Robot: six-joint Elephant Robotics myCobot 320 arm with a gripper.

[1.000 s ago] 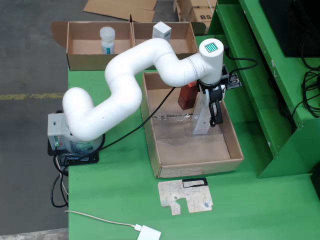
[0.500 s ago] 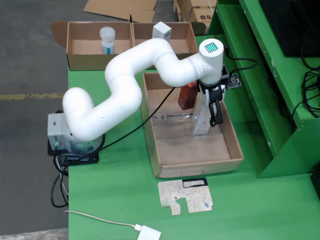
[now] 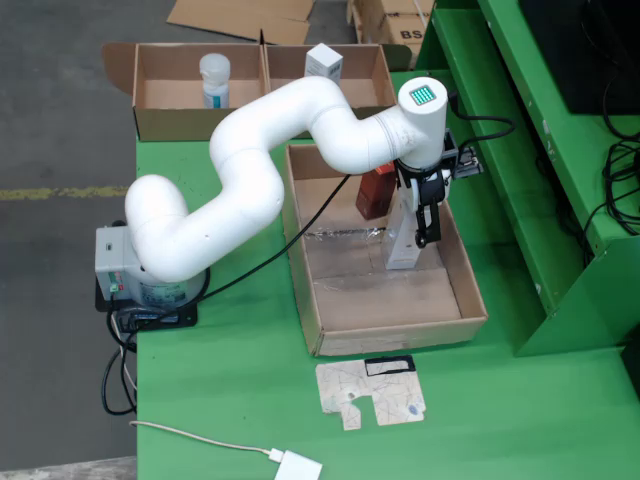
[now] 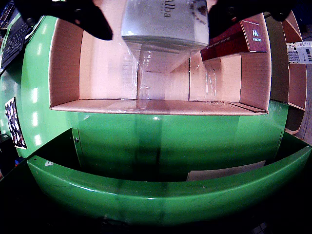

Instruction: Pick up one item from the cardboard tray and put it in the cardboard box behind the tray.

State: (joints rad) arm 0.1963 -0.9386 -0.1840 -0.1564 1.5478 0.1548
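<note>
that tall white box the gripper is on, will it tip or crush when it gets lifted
The white box stands tall on a narrow base in the cardboard tray, so a sideways nudge would probably tip it. Its flat, squared sides look like stiff carton, likely light and crushable. The gripper straddles it near the top, so it may swing.

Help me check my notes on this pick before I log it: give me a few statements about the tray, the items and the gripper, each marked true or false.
1. The gripper is at the white box standing in the cardboard tray. True.
2. The red box lies outside the tray. False: it stands inside, near the far end.
3. The cardboard box behind the tray holds a white bottle. True.
4. The white box is lying flat on the green table. False: it stands upright in the tray.
5. A flat cardboard scrap lies in front of the tray. True.
</note>
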